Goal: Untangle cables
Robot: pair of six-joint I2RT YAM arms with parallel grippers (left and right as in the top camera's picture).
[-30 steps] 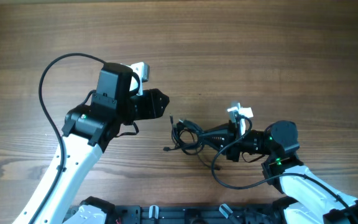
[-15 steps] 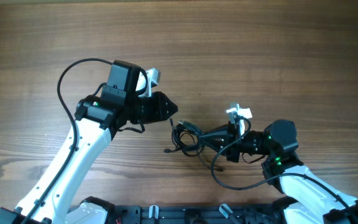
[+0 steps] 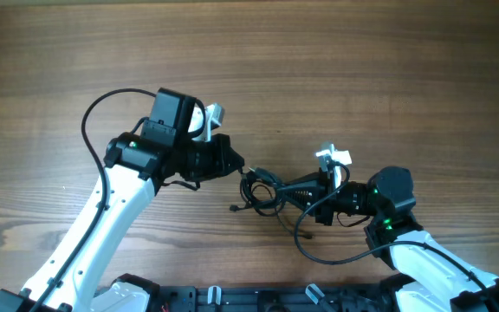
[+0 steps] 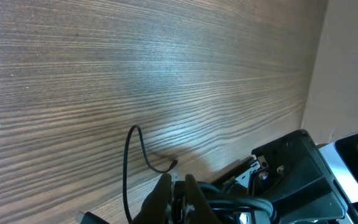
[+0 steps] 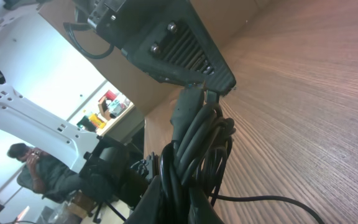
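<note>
A tangled bundle of black cables [image 3: 267, 190] is held up above the wooden table between my two arms. My left gripper [image 3: 239, 166] is at the bundle's left end, its fingers shut on a strand of black cable [image 4: 180, 194]. My right gripper [image 3: 300, 191] is shut on the right part of the bundle, and the coiled cables [image 5: 197, 146] fill the space between its fingers [image 5: 182, 199]. A thin loose cable end [image 4: 135, 152] curls over the table in the left wrist view. Another loose strand [image 3: 319, 251] loops under the right arm.
The wooden table [image 3: 362, 69] stretches bare behind both arms. The left arm's own black cable [image 3: 93, 121] arcs over its left side. A black rail [image 3: 258, 299] runs along the table's front edge.
My left arm swung right and down toward the bundle. Its gripper has reached the bundle's left end and closed on a strand. The right arm has not moved.
</note>
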